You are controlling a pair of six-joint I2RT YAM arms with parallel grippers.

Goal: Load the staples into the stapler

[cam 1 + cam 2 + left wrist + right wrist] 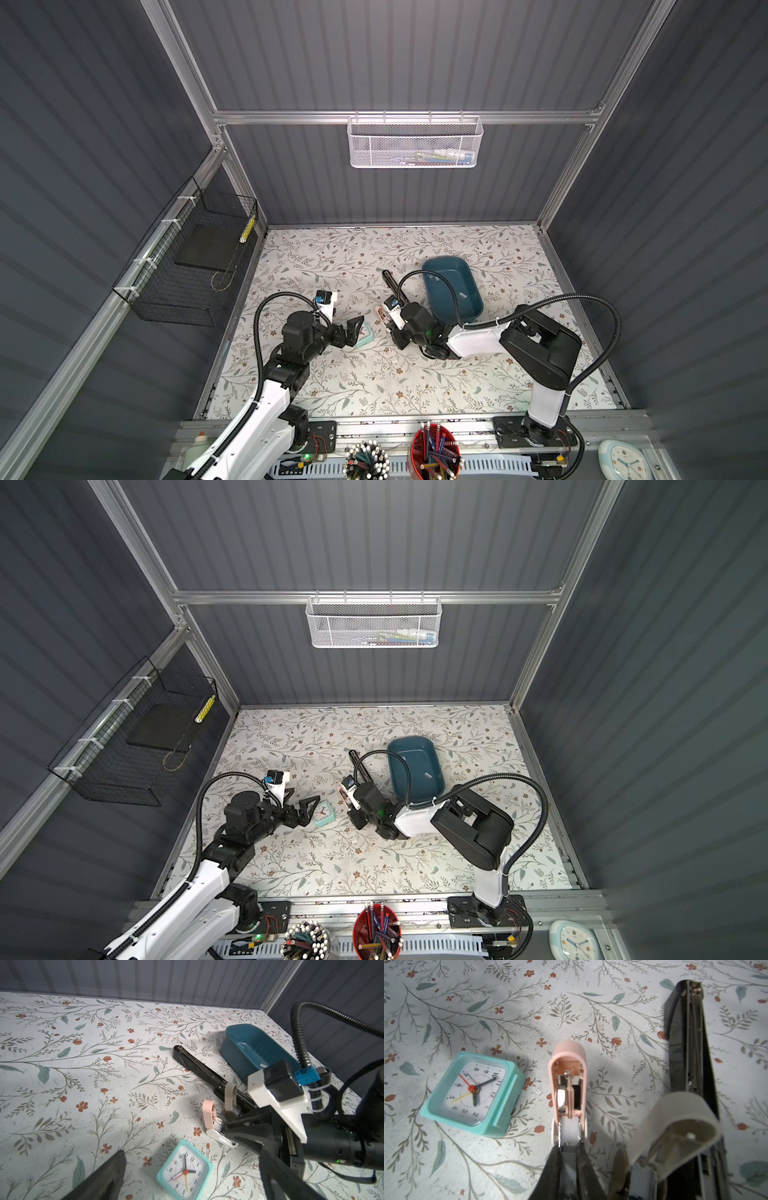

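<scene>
A small pink stapler [568, 1084] lies hinged open on the floral table, its metal channel showing. My right gripper [569, 1153] is opening around its white base, one finger at each side. A beige stapler [675, 1126] and a long black stapler [689, 1043] lie open beside it. Staples [462, 296] show as tiny grey strips in the blue tray [449, 266], behind the right arm. My left gripper [191, 1178] hangs wide open and holds nothing, just left of the pink stapler [381, 314].
A teal alarm clock [185, 1169] lies under the left gripper's open fingers. Two pen cups [436, 455] and a white clock [625, 461] stand at the front rail. A black wire basket [195, 266] hangs left, a white mesh basket [415, 143] on the back wall.
</scene>
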